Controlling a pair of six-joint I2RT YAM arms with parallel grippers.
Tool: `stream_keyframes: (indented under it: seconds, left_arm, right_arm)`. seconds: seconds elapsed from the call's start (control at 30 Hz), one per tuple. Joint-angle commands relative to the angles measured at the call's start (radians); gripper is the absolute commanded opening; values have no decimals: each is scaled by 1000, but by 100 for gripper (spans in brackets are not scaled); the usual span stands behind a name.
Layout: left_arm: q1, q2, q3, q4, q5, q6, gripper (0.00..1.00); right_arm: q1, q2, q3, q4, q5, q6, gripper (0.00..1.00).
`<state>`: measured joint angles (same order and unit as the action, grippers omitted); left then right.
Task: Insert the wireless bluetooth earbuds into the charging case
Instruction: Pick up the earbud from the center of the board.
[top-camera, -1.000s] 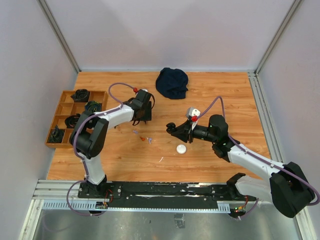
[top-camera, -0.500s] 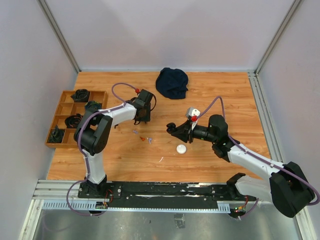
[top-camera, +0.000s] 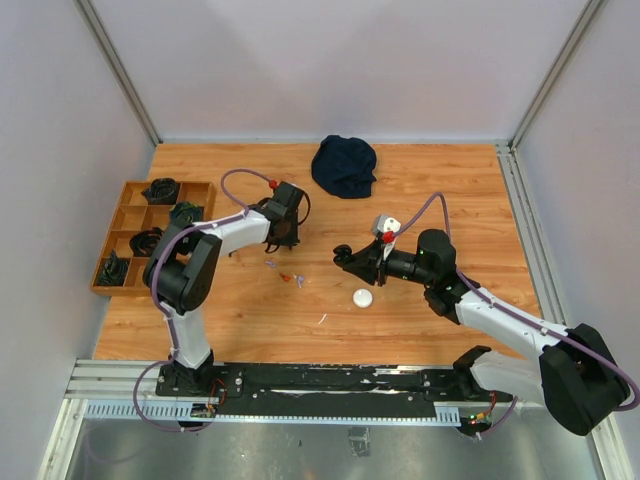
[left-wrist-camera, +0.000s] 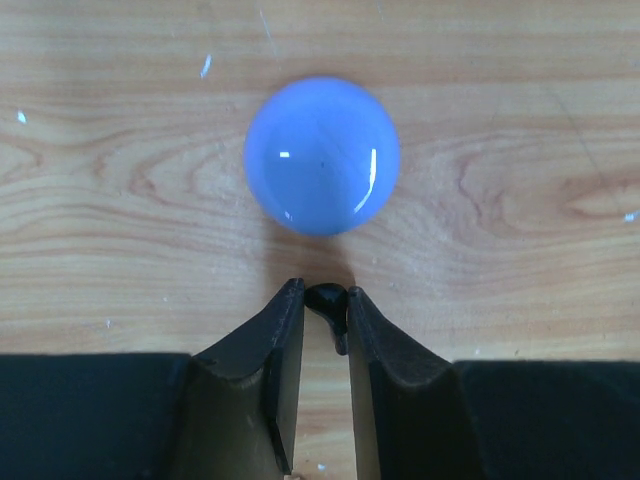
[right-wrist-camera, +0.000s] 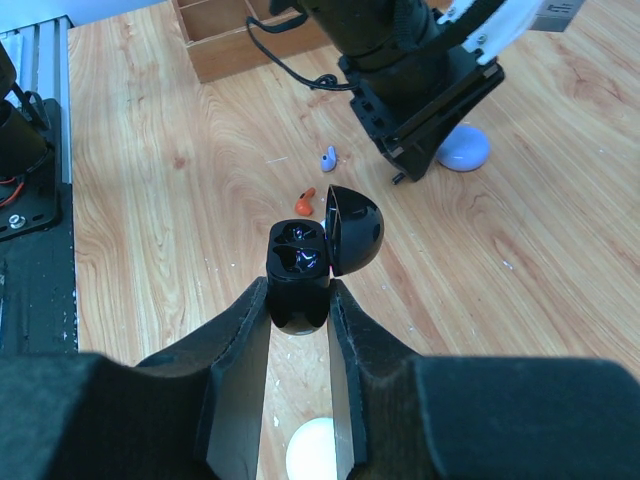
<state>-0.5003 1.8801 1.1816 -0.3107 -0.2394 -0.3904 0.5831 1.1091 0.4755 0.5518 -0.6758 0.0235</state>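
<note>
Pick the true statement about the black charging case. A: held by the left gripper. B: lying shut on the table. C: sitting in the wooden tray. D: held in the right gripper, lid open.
D: the right gripper pinches the black charging case, its lid swung open.

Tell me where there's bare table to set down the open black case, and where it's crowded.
Bare wood lies between the dark cloth and the right rail, and along the near edge left of the white case. Crowded: the middle, where loose earbuds lie between the left gripper, pinching a black earbud, and the right gripper holding the black case.
</note>
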Motion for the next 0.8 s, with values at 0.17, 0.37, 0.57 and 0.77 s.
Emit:
stream_keyframes:
  seconds: [0.17, 0.37, 0.57, 0.77]
  left_arm:
    - [-19, -271, -204, 112, 49, -80, 26]
    - [-80, -464, -300, 154, 4, -146, 27]
    - [-147, -645, -382, 203, -32, -199, 28]
    - [-232, -775, -448, 297, -44, -240, 29]
  right_arm:
    - [-3, -14, -28, 55, 21, -11, 2]
    - [-3, -37, -48, 80, 38, -9, 2]
    - [-4, -55, -68, 109, 57, -6, 2]
    - [-3, -84, -91, 141, 72, 3, 1]
